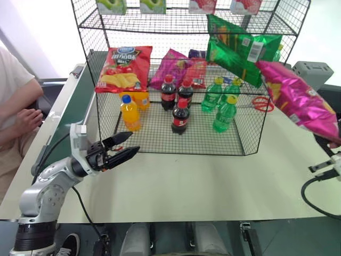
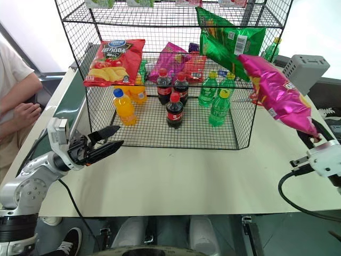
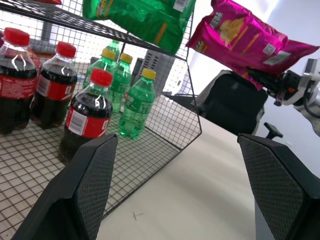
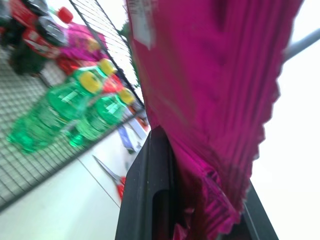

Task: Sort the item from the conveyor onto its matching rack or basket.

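Observation:
The item, a large glossy magenta crisp bag (image 1: 301, 98), hangs in the air to the right of the rack, tilted with its lower end down. My right gripper (image 2: 313, 134) is shut on that lower end, and its black finger (image 4: 150, 190) presses against the foil. The black wire-mesh rack (image 1: 181, 153) stands at the middle back of the pale table. My left gripper (image 1: 125, 145) hovers open and empty in front of the rack's left corner, pointing right. The dark-green conveyor (image 1: 74, 101) runs along the table's left side.
In the rack are a red crisp bag (image 1: 123, 68), green crisp bags (image 1: 240, 48), a smaller magenta pack (image 1: 170, 66), cola bottles (image 1: 180, 114), green bottles (image 1: 224, 112) and an orange bottle (image 1: 130, 113). Red scissors (image 1: 261, 103) lie beyond it. A person's hand (image 1: 26, 117) rests left of the conveyor.

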You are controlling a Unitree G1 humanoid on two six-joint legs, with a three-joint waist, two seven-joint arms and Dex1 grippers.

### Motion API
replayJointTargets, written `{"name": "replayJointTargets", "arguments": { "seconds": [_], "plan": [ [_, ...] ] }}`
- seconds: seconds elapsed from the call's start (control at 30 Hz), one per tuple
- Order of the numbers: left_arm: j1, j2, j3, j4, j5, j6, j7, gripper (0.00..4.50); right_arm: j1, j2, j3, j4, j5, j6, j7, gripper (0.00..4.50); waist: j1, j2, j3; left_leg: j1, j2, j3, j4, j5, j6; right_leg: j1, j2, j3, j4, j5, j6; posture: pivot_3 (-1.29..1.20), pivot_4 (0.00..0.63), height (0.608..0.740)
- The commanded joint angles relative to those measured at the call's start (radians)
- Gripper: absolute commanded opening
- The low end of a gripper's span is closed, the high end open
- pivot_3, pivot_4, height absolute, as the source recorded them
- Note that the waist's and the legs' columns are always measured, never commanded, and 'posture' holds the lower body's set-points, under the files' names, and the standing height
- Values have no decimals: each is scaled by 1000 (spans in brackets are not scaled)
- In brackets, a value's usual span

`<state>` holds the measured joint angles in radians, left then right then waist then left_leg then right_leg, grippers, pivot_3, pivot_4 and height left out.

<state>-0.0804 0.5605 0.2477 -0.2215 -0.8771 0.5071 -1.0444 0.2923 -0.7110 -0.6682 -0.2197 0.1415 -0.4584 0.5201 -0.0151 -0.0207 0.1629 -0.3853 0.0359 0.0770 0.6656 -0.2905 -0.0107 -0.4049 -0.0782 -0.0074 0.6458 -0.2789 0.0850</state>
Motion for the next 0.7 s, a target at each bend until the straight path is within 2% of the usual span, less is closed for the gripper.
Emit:
{"name": "replayJointTargets", "arguments": {
  "seconds": [0.03, 0.3, 0.5, 0.7],
  "plan": [
    [-19, 2, -1, 10, 10, -21, -23, 4071, -52, -3, -5, -34, -12, 13, -37, 46, 0, 0, 0, 0, 0, 0, 0, 0, 0, 0, 0, 0, 0, 0, 0, 0, 150, 740],
    [-14, 2, 7, -2, 7, -13, -17, 4071, -264, -43, 49, 37, -35, 104, -83, 46, 2, 0, 0, 0, 0, 0, 0, 0, 0, 0, 0, 1, 0, 0, 1, 0, 150, 740],
    [17, 6, 26, -22, 1, -14, -9, 4071, -323, -38, 101, 36, -16, 133, -70, 46, 0, 0, 0, -1, 0, 0, 0, 0, 0, -1, 0, 1, 0, 1, 2, 0, 150, 740],
    [36, 2, 33, -38, -5, -15, 10, 4071, -312, -7, 189, -97, -16, 164, -56, 46, -1, 1, 0, 0, 1, 0, 0, 0, 0, -1, 1, 1, 1, 1, 2, 0, 150, 740]
  ]
}}
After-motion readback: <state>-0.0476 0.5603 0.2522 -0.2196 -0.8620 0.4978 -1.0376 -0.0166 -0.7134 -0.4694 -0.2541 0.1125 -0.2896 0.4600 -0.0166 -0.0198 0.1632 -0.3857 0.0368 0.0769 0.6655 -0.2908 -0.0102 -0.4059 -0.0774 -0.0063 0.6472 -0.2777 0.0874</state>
